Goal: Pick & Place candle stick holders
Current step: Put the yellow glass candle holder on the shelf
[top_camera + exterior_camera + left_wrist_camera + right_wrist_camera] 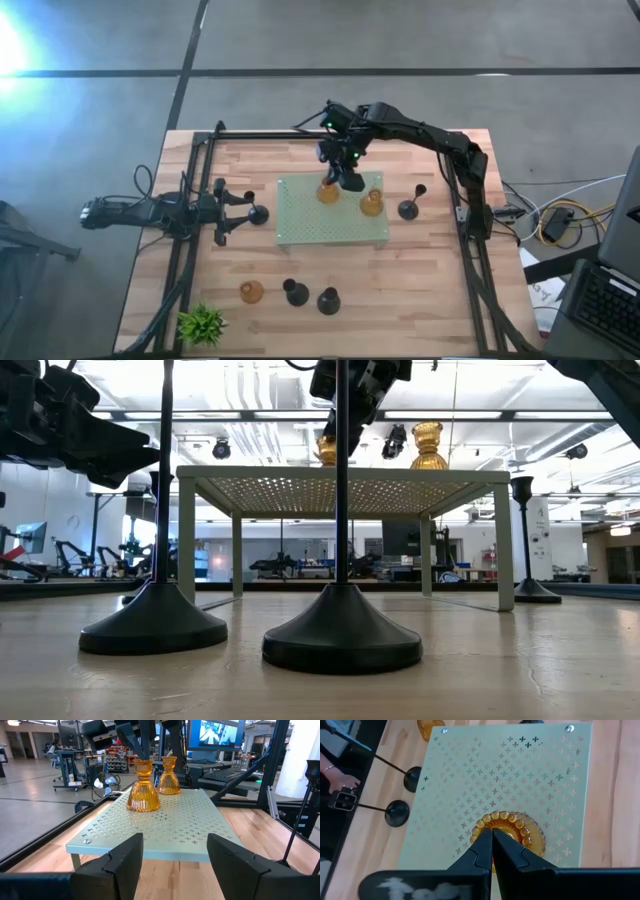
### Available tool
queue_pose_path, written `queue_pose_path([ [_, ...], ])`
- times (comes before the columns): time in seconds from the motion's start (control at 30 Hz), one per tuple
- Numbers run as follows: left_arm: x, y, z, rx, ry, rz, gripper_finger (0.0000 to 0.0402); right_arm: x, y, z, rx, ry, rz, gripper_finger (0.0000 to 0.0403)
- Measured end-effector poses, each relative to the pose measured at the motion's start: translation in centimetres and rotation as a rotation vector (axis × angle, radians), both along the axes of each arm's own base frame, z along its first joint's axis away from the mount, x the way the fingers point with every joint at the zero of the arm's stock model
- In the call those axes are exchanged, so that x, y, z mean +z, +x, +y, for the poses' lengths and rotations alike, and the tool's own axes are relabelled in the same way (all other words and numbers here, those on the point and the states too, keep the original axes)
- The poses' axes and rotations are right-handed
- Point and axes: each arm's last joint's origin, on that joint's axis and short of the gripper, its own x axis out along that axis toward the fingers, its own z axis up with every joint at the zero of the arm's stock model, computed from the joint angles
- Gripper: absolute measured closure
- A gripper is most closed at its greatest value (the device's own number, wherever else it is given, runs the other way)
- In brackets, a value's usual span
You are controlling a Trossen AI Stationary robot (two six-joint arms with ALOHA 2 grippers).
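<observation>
The pale green perforated board stands on legs at mid table. Two amber holders stand on it by their bases: one under my right gripper, one to its right. My right gripper points down with its fingers together on the first holder's top. My left gripper is open and empty left of the board, next to a black holder. Another black holder stands right of the board. Two black holders and an amber one stand near the front edge. My right gripper comes from above, pointing down, onto the top of the left amber holder. The fingers stand almost together and hide the exact place of contact. The holder stands upright with its scalloped base on the board.
A small green plant sits at the front left corner. Black rails run along the table's left and right sides. The front black holders' stems rise high. A person's hand shows beyond the table's near edge.
</observation>
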Motion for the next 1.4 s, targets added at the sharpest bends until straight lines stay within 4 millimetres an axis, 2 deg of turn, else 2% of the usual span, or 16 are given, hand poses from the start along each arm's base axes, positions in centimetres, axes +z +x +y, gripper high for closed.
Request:
queue_pose_path([
  [1.0,0.0,0.0,0.0,0.000,0.000,0.000,0.0177,-0.1,0.1,2.5,0.040,0.087,0.061,0.0395],
  [1.2,0.0,0.0,0.0,0.000,0.000,0.000,0.0177,0.3,0.2,2.5,0.036,0.075,0.031,0.0395],
  [1.4,0.0,0.0,0.0,0.000,0.000,0.000,0.0177,1.5,0.0,2.6,0.035,0.067,0.004,0.0395],
])
